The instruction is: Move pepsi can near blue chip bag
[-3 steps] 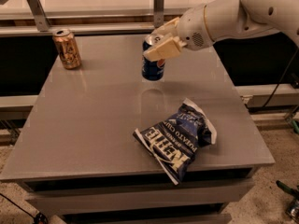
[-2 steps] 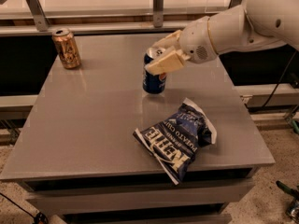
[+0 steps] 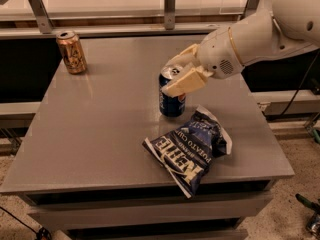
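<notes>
The pepsi can (image 3: 172,103) is dark blue with a silver top. It stands upright at the table's middle, just behind the blue chip bag (image 3: 192,146), with its base at or just above the tabletop. My gripper (image 3: 179,72) reaches in from the right on a white arm. Its cream fingers (image 3: 186,82) are opening around the top part of the can. The chip bag lies flat toward the front of the table, with white letters and a white edge.
A gold-tan can (image 3: 71,51) stands upright at the table's back left corner. The grey table (image 3: 100,134) has a rail and posts behind its back edge. Cables and floor clutter lie at the lower right.
My gripper has carried the pepsi can forward and down from the back of the table to a spot just behind the chip bag. The bag and the gold-tan can have not moved.
</notes>
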You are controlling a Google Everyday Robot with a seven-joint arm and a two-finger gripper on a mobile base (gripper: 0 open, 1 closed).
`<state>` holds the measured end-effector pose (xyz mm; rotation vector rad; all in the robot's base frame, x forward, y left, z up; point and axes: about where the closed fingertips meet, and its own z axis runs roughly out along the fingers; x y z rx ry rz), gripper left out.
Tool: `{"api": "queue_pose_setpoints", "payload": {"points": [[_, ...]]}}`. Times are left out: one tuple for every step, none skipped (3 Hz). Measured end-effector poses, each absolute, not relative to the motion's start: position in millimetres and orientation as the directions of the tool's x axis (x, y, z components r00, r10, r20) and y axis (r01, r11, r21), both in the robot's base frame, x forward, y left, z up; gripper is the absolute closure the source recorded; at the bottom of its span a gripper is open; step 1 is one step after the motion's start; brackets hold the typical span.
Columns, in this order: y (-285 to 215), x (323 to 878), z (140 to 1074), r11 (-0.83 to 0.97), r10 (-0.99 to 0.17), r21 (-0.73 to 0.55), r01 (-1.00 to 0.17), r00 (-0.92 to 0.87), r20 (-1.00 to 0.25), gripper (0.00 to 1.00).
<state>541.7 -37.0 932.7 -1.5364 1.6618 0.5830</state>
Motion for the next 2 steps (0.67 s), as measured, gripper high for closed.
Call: {"api": "queue_pose_setpoints", "payload": {"points": [[-45, 526, 926, 0.116, -0.634, -0.17, -0.979, 0.059, -0.771, 0.39], [-56, 520, 912, 0.104, -0.629, -0.156, -0.982, 0.057, -0.775, 0.16]]}}
